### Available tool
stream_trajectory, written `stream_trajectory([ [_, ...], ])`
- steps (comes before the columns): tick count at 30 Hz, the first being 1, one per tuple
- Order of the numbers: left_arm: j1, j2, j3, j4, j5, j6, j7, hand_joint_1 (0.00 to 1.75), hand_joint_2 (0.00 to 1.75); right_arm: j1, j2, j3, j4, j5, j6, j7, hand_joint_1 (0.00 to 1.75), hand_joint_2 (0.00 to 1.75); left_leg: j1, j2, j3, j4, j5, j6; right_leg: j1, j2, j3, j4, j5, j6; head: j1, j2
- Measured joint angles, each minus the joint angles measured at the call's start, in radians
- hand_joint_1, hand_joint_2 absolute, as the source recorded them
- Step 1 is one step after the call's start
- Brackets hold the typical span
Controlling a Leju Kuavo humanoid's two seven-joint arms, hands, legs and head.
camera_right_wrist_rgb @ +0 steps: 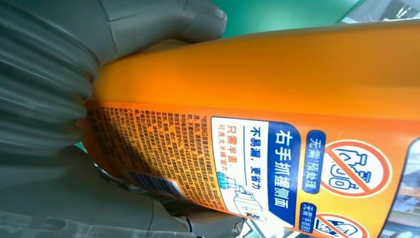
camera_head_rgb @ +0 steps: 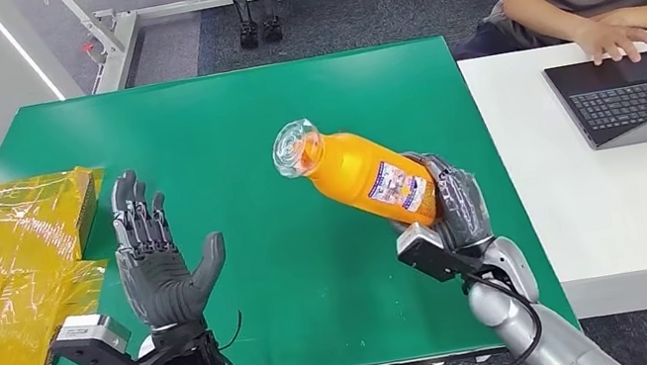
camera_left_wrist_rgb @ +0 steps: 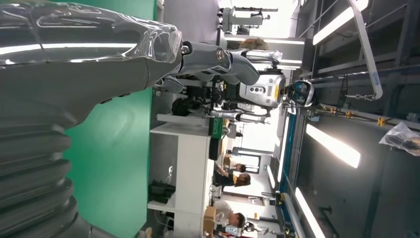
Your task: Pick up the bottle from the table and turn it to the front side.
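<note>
We see the right robot hand [camera_head_rgb: 453, 210] gripping the orange bottle [camera_head_rgb: 358, 174] by its lower body, holding it tilted above the green desk [camera_head_rgb: 218, 121] with the clear cap leaning toward the desk's middle. Its printed label faces up. The left robot hand [camera_head_rgb: 156, 262] is released, fingers spread upward, holding nothing.

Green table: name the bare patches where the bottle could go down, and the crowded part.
Bare: the far stretch of the green table, and the patch between the left hand and the right hand holding the bottle. Crowded: the left edge, by the yellow packages.
</note>
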Motion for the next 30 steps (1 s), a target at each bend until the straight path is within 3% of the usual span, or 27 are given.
stream_trajectory([
  [12,-0.058,-0.002,-0.01,0.036,0.017,-0.043,0.0,0.0,1.75,0.039,0.009,-0.023,-0.073,0.064,0.116,0.001,1.75,1.75,0.0,0.0,0.0,0.0,0.0,0.0,0.0,0.0,0.0,0.0,0.0,0.0,0.0,0.0],
  [22,-0.089,-0.003,-0.043,0.044,0.032,-0.072,0.0,0.0,1.75,-0.04,0.052,0.0,-0.026,0.121,0.234,0.043,1.75,1.75,0.0,0.001,0.0,0.0,0.0,0.0,0.0,0.001,0.0,0.001,0.0,0.0,0.0,0.0],
  [30,-0.108,-0.009,-0.059,0.052,0.042,-0.085,0.0,0.0,1.75,-0.116,0.103,0.017,0.043,0.143,0.26,0.05,1.75,1.75,0.0,0.001,0.0,0.0,0.0,0.0,0.0,0.001,0.0,0.001,0.0,0.0,0.0,0.0],
])
